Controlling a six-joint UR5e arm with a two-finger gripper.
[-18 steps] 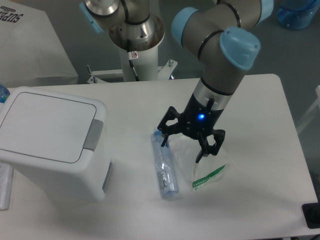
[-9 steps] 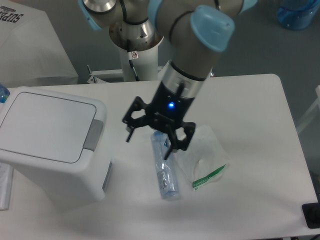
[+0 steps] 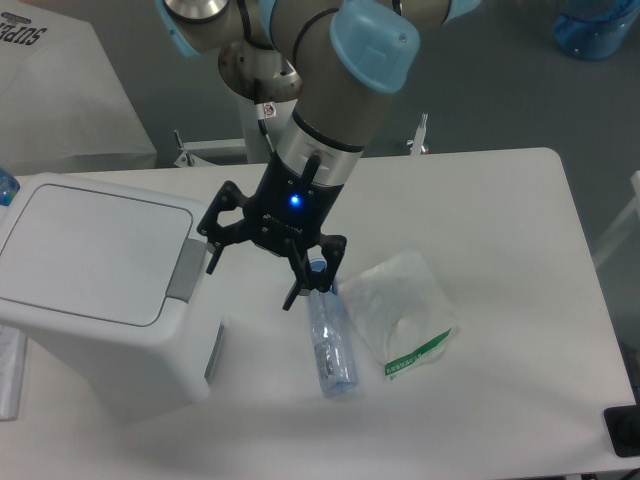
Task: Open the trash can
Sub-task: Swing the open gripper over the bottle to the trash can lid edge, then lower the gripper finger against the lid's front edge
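Observation:
The trash can (image 3: 95, 280), a big white boxy bin, stands at the table's left with its flat lid (image 3: 95, 250) down. A grey push-button strip (image 3: 186, 271) runs along the lid's right edge. My gripper (image 3: 250, 280) hangs open above the table just right of that strip, fingers spread and nothing between them. One fingertip (image 3: 211, 262) is close to the grey strip but apart from it.
A clear plastic bottle (image 3: 329, 340) lies on the table below the gripper. Right of it is a crumpled clear plastic bag (image 3: 405, 315) with a green-and-white label. The arm's base column (image 3: 270, 120) stands behind the table. A black object (image 3: 625, 430) sits at the lower right corner.
The gripper has moved left across the table, from above the plastic bag, over the bottle, to beside the trash can's grey strip. It stayed open. Bottle, bag and bin have not moved.

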